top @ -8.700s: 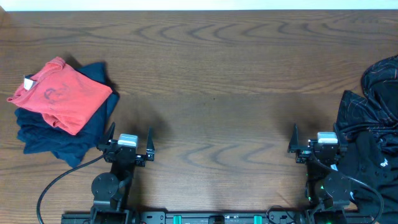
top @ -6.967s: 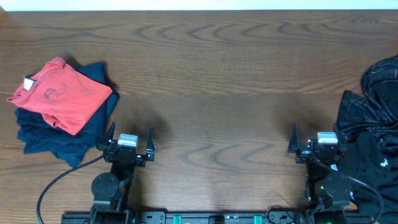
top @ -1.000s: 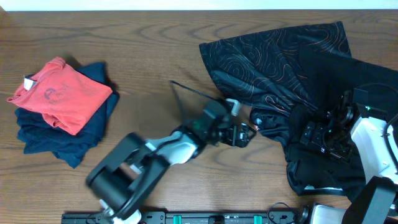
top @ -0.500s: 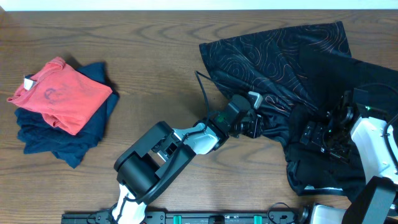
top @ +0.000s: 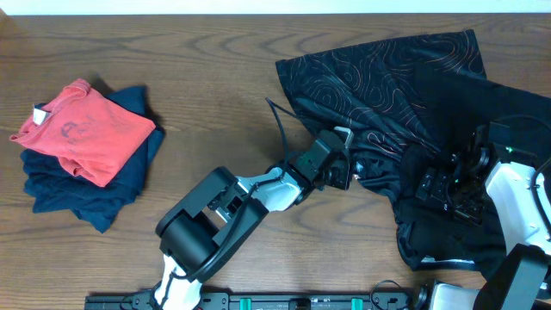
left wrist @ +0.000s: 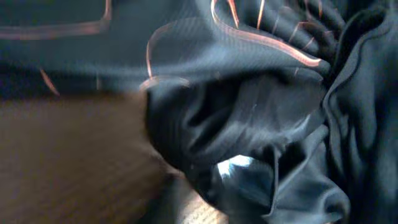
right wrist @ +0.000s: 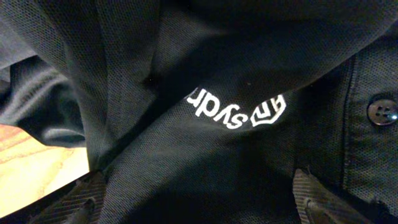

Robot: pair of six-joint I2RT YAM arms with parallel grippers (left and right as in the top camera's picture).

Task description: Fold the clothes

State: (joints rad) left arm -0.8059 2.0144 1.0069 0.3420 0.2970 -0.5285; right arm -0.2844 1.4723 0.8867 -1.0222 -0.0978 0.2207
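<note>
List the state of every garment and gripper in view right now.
patterned black T-shirt: unfolded, rumpled, spread out.
black buttoned garment: unfolded, bunched.
navy garment: roughly folded, bottom of the left stack.
red shirt: folded, lying on the navy garment.
left gripper: at the T-shirt's near-left edge; grip not discernible.
right gripper: open, over the buttoned garment.

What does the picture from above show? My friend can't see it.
The left gripper is at the edge of a rumpled black T-shirt with thin orange lines on a wooden table. The right gripper sits open over more dark clothes, and a folded red shirt tops a navy pile at left.
</note>
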